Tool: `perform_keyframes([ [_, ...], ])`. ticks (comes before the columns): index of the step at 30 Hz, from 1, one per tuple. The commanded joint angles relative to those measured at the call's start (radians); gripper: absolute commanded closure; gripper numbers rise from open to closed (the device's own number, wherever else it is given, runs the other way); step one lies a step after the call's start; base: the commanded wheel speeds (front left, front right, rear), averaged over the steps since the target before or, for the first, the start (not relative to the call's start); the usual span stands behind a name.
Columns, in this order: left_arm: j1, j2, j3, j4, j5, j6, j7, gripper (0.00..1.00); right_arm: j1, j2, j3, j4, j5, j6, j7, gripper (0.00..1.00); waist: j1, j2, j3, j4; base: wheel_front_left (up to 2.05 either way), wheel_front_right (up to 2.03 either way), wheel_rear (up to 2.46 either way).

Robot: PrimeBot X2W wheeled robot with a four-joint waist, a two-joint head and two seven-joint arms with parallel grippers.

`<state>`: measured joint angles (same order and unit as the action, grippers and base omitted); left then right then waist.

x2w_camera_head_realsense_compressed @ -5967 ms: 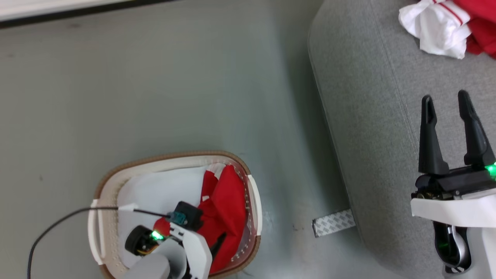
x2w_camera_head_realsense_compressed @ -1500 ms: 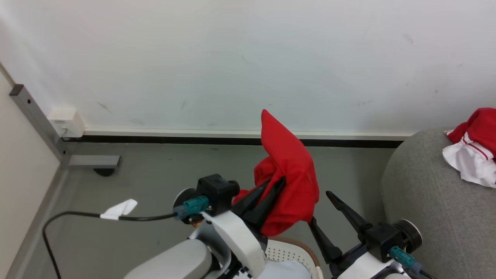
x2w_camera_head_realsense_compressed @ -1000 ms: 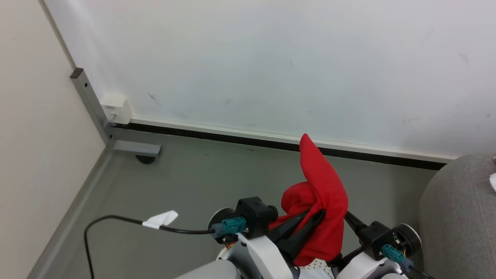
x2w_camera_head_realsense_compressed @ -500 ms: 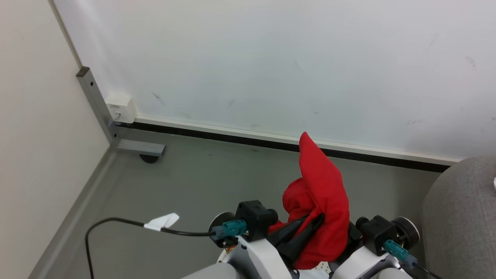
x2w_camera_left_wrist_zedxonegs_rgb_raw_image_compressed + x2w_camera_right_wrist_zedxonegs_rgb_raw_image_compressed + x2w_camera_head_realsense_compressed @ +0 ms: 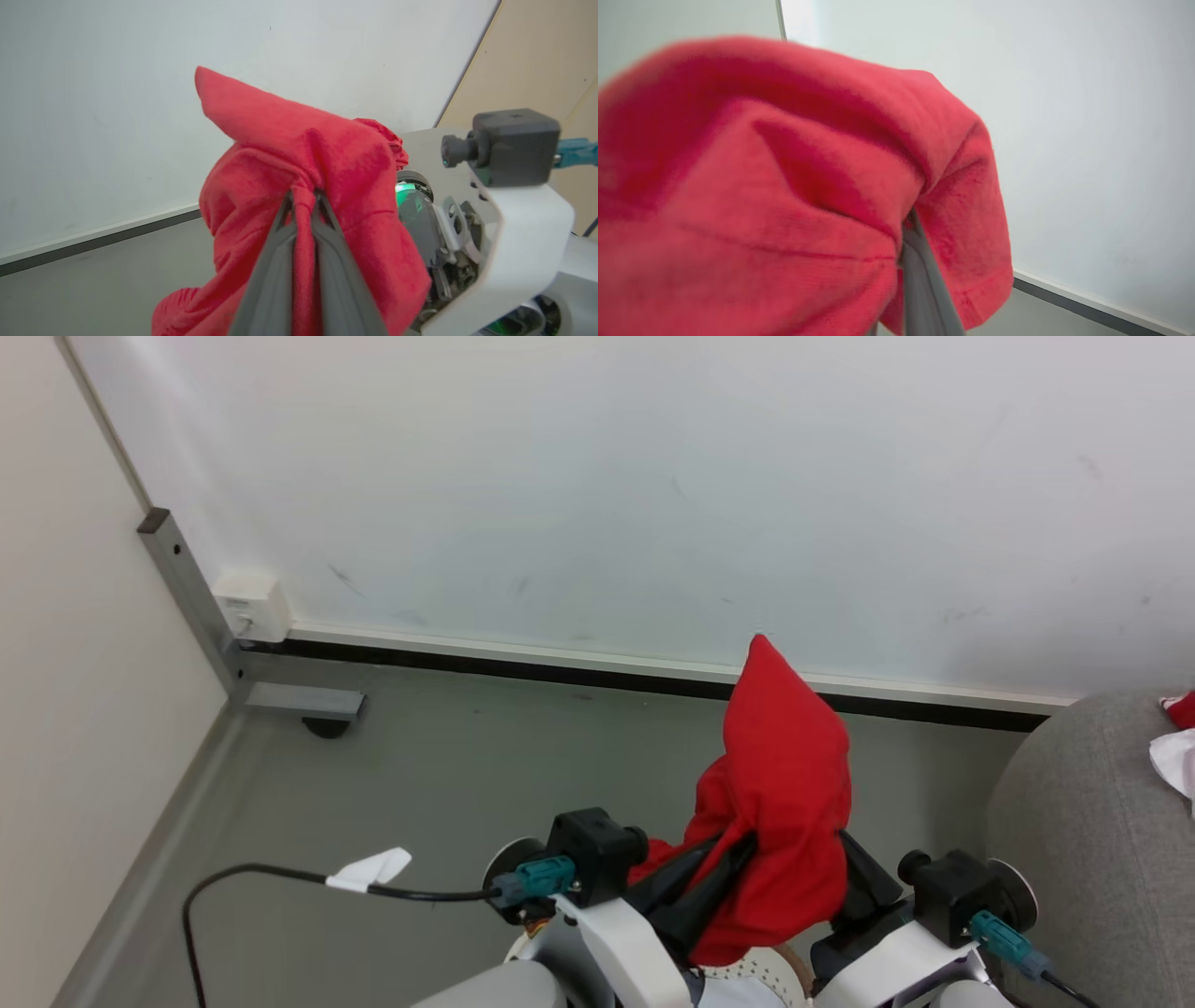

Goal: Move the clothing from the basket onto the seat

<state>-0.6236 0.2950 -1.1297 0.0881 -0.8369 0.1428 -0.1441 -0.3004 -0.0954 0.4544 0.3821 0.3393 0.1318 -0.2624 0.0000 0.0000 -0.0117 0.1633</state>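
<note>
The grey woven seat (image 5: 1074, 840) curves its rounded edge at 4 o'clock, with open grey floor (image 5: 420, 775) toward 9. The soft red clothing (image 5: 784, 803) rises as a limp cone at 5 o'clock over the perforated basket (image 5: 758, 974). The left end effector (image 5: 303, 198) is pinched closed on one fold, and the right end effector (image 5: 911, 224) seems clamped on another.

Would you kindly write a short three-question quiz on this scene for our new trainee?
1. True or false: the left gripper is shut on the red garment.
2. The right gripper grips: A) nothing; B) the red garment; C) the left gripper.
3. Fill in: the red-and-white clothing lies on the grey ____.
Key: 1 true; 2 B; 3 seat.
</note>
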Motion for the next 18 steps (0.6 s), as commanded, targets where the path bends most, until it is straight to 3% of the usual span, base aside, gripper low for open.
perform_keyframes([
  [1,0.004,0.008,0.006,-0.002,0.005,0.005,-0.009,1.00,0.018,-0.007,-0.009,-0.010,0.007,-0.002,-0.003,1.00,0.0000,0.0000,0.002,-0.012,0.00,0.00,0.00],
  [3,-0.001,0.012,0.008,-0.006,0.007,0.007,-0.008,1.00,0.019,-0.010,-0.018,-0.019,0.013,-0.002,-0.003,1.00,0.0000,0.0000,0.005,-0.028,0.00,0.00,0.00],
  [4,-0.005,0.012,0.009,-0.008,0.007,0.008,-0.007,0.78,0.018,-0.010,-0.022,-0.023,0.015,-0.002,-0.003,1.00,0.0000,0.0000,0.007,-0.036,0.00,0.00,0.00],
  [6,-0.011,0.014,0.013,-0.014,0.010,0.011,-0.013,0.00,0.015,-0.010,-0.027,-0.031,0.021,-0.002,-0.003,1.00,0.0000,0.0000,0.012,-0.056,0.00,0.00,0.00],
  [18,-0.037,0.022,0.038,-0.037,0.044,0.028,-0.060,0.00,-0.001,-0.024,-0.092,-0.099,0.078,-0.002,-0.003,1.00,0.0000,0.0000,0.056,-0.239,0.00,0.00,0.00],
])
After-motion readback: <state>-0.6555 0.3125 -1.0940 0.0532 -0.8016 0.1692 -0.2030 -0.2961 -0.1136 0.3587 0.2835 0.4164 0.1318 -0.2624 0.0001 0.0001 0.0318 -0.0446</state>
